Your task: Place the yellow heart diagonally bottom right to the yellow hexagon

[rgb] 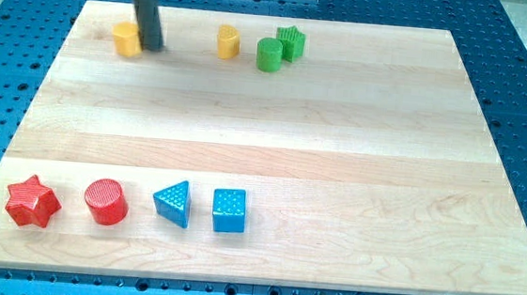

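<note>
Yellow heart [228, 42] sits at the far edge of the tabletop [274, 139], centre-left, upright, with the green cylinder [269, 55] just to its right and the green star [292, 42] touching or almost touching that cylinder on its far right side. Yellow hexagon [126, 39] lies well to the left of the heart, in the same far row. The tip [152, 48] presses against the hexagon's right side, between hexagon and heart. No jaws on this arm: only a bare rod, holding nothing.

Near row, well apart from all this: red star [32, 201], red cylinder [106, 201], blue triangle [173, 203], blue cube [229, 210].

Judgement: pushing step, with the tip pushing the hexagon; heart not yet contacted. Next move likely calls for pushing the hexagon further left, toward the far-left corner, leaving the heart where it is.
</note>
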